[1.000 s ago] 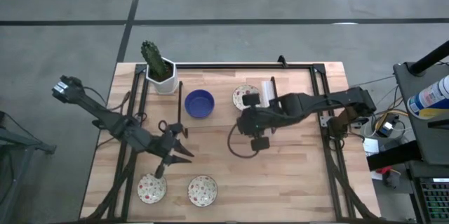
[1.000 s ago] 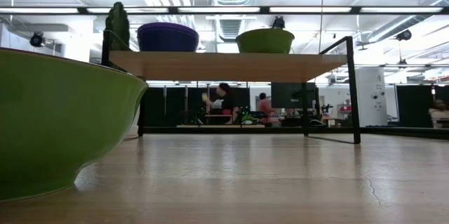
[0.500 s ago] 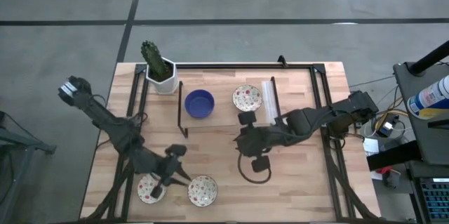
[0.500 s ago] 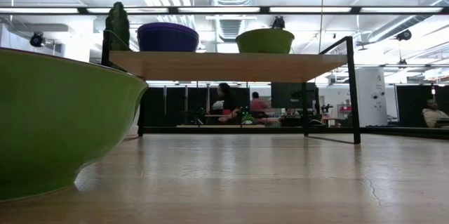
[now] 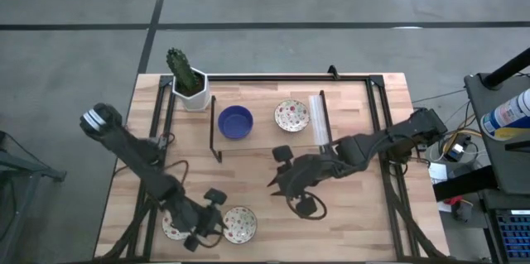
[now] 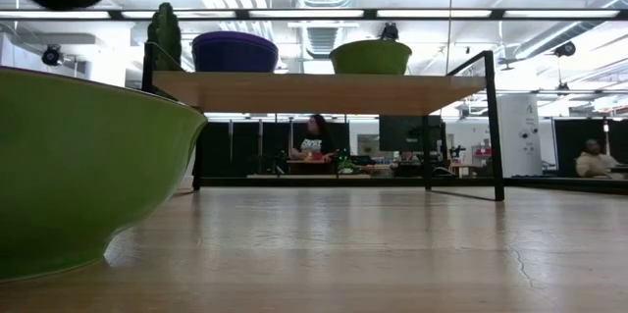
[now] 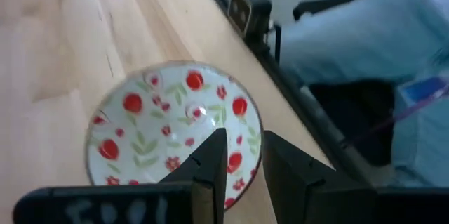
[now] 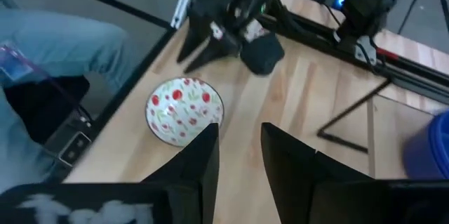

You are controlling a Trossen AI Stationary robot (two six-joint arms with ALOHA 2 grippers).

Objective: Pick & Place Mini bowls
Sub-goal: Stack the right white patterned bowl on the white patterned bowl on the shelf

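Wooden table [image 5: 348, 231] near edge, left tool [image 5: 201, 232] parted above speckled bowl [image 5: 176, 224], right tool [image 5: 277, 183] parted mid-table

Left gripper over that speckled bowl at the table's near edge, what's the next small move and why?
Probably lower the left gripper so one finger goes inside the rim and one outside. The speckled bowl lies just past its parted fingertips, not yet gripped. The right gripper hangs mid-table over bare wood.
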